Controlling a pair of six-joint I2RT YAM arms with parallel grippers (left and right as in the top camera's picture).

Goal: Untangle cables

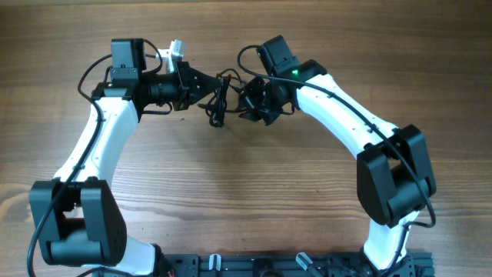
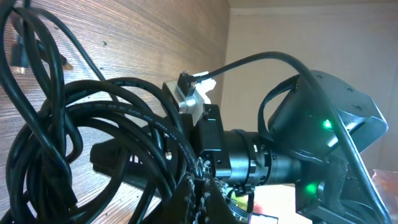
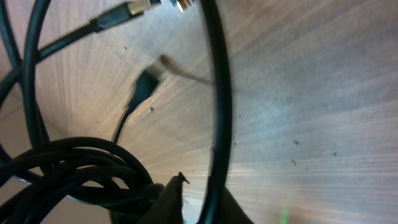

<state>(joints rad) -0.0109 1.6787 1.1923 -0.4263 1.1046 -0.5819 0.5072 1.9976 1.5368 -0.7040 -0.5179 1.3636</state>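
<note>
1. A wooden table [image 1: 254, 192] is spread beneath the cables [image 1: 219, 104].
2. The left gripper [image 1: 206, 91] is set just left of the cables, jaws clamped on them.
3. The right gripper [image 1: 244, 98] is set just right of them; how far it is closed cannot be told.
4. The cables are bunched in a tangle.

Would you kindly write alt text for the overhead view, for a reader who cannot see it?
Two white-and-black robot arms reach in from either side of a wooden table, and the left gripper and right gripper meet at a small tangle of thin black cables toward the far side.
</note>
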